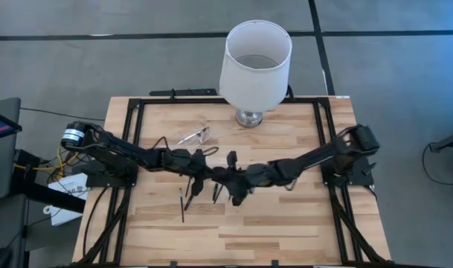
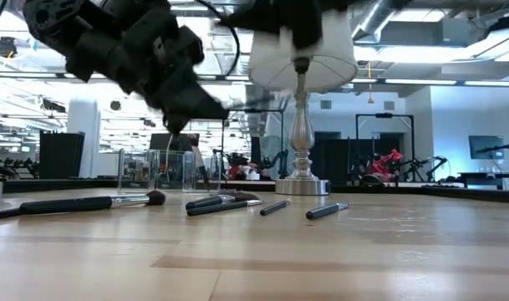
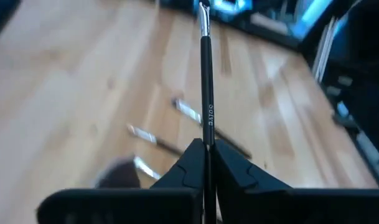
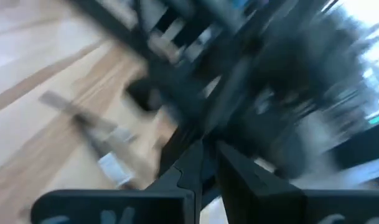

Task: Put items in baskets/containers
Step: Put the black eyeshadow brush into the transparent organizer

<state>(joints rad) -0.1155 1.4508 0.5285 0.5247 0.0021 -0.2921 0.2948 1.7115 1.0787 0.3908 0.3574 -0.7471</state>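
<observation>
Brush clamped in the left claw above the table's middle

Nearest the low camera, a long dark-handled makeup brush with a silver ferrule and brownish bristle tip (image 2: 95, 201) lies flat on the pale wooden table (image 2: 321, 259). Just to its right sit two more dark brushes side by side (image 2: 221, 202), then two short dark brush pieces (image 2: 275, 207) (image 2: 328, 211), each apart from the other. Above them the left gripper (image 3: 207, 163) has its fingers pressed together on a thin black brush with a silver ferrule (image 3: 206, 81), which sticks straight out past the fingertips, off the wood. A small clear glossy plastic container (image 1: 196, 136) rests behind the arms, near the left of a big white lampshade on a shiny metal base (image 1: 254, 67). Meeting the left arm at the table's centre, the right gripper (image 4: 205, 163) shows a narrow gap between its fingers; whether anything sits in it I cannot tell
</observation>
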